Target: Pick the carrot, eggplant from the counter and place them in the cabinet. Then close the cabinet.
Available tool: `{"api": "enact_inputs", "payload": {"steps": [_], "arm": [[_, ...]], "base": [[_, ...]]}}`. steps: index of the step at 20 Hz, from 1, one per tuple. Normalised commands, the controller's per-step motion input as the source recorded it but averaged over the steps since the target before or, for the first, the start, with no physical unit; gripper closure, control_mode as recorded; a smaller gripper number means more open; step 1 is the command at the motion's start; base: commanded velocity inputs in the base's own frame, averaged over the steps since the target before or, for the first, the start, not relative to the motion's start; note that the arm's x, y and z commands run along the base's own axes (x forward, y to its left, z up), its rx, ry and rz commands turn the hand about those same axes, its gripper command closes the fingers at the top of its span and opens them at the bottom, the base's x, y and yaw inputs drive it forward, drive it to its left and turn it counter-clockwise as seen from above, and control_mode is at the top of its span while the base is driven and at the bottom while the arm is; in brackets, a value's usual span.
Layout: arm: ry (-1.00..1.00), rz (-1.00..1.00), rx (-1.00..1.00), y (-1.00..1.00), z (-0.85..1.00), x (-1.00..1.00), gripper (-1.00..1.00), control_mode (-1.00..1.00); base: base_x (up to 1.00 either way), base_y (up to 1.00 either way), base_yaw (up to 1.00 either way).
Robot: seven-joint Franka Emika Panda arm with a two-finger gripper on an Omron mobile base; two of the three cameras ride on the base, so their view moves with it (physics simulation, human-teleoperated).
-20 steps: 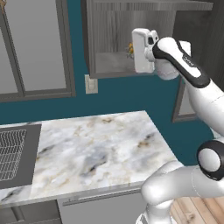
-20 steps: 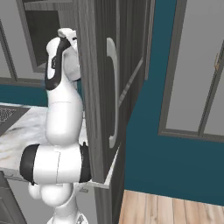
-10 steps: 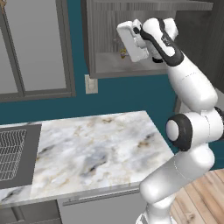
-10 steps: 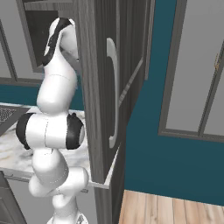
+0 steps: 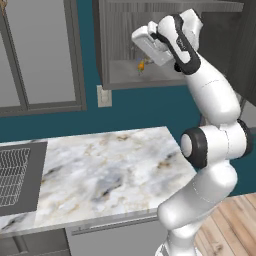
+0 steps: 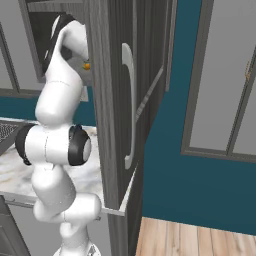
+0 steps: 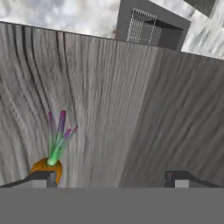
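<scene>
The orange carrot (image 5: 141,65) lies on the shelf inside the open dark wood-grain cabinet (image 5: 120,35), and its orange also peeks past the door edge (image 6: 86,65). My gripper (image 5: 148,51) is inside the cabinet just above it. In the hand view my gripper (image 7: 111,177) is open, with its fingertips (image 7: 41,177) far apart. The carrot (image 7: 47,167), with its green and purple top, lies loose beside the left tip. The cabinet door (image 6: 107,100) stands swung open with its bar handle (image 6: 131,105) facing out. The eggplant is out of view. The marble counter (image 5: 100,165) lies below.
A dark ridged sink (image 5: 15,175) sits at the counter's left end. Glass-fronted grey cabinets (image 5: 40,55) hang to the left of the open one, and a wall outlet (image 5: 104,96) sits under it. The open door juts out to the arm's right.
My gripper has gone from shut on the carrot to open, leaving the carrot on the shelf. The hand has shifted left inside the cabinet.
</scene>
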Motion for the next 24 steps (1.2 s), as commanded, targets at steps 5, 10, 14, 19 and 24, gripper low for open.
{"api": "enact_inputs", "payload": {"steps": [5,10,14,19,24], "arm": [[-0.34,0.08,-0.34,0.06,-0.22,-0.96,-1.0,-1.0],[-0.5,0.04,-0.37,0.08,-0.05,-1.0,-1.0,-1.0],[-0.49,0.0,-0.3,0.03,0.0,-1.0,-1.0,-1.0],[-0.44,0.0,-0.22,0.0,0.14,-1.0,-1.0,-1.0],[-0.22,-0.01,-0.14,0.0,0.6,-1.0,-1.0,-1.0]], "base": [[0.0,0.0,0.0],[0.0,0.0,0.0],[0.0,0.0,0.0],[0.0,0.0,0.0],[0.0,0.0,0.0]]}}
